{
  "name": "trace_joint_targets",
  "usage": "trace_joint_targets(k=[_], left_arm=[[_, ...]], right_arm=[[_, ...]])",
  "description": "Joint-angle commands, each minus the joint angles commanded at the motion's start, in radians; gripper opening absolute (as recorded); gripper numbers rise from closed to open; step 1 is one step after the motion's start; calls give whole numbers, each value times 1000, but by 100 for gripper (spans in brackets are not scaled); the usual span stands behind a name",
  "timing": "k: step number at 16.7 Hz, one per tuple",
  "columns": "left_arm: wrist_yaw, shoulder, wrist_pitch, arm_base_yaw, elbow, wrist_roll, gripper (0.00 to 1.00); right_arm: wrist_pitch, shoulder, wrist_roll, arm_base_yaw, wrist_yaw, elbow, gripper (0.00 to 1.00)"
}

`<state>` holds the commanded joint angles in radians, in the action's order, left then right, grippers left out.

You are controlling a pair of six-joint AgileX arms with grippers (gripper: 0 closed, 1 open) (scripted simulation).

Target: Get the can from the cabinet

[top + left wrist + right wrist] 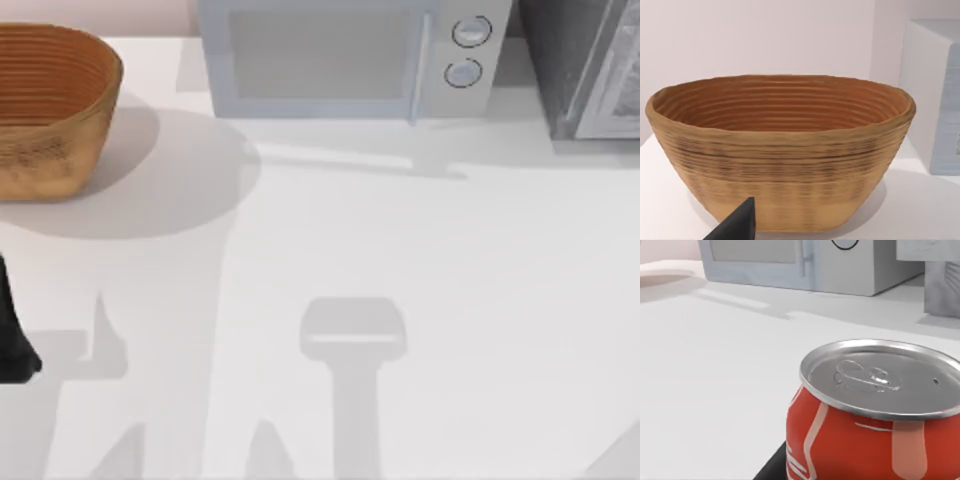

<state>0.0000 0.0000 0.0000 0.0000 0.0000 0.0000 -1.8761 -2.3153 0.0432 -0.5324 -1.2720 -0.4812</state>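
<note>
The can (875, 415) is red with white stripes and a silver lid, and it sits very close in the right wrist view. One dark finger (771, 469) of my right gripper lies against the can's lower side, so the gripper looks shut on it. White tabletop lies behind and below the can. The grey cabinet (585, 70) stands at the table's back right corner and is seen again as a grey block (942, 285) behind the can. My left arm (12, 340) is parked at the left edge, with one dark fingertip (735, 226) facing the basket.
A woven brown basket (50, 110) stands at the back left, with its hollow (780, 107) holding nothing. A pale microwave (350, 55) with two round knobs occupies the back middle. Open white tabletop (400, 250) spreads across the middle and front.
</note>
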Motion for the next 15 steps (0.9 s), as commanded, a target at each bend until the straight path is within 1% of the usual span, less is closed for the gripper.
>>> trace_joint_targets(k=[9, 10, 15], left_arm=[[0, 0, 0, 0, 0, 0, 100], [0, 0, 0, 0, 0, 0, 100], [0, 0, 0, 0, 0, 0, 100]], right_arm=[[0, 0, 0, 0, 0, 0, 98], [0, 0, 0, 0, 0, 0, 100], [0, 0, 0, 0, 0, 0, 100]])
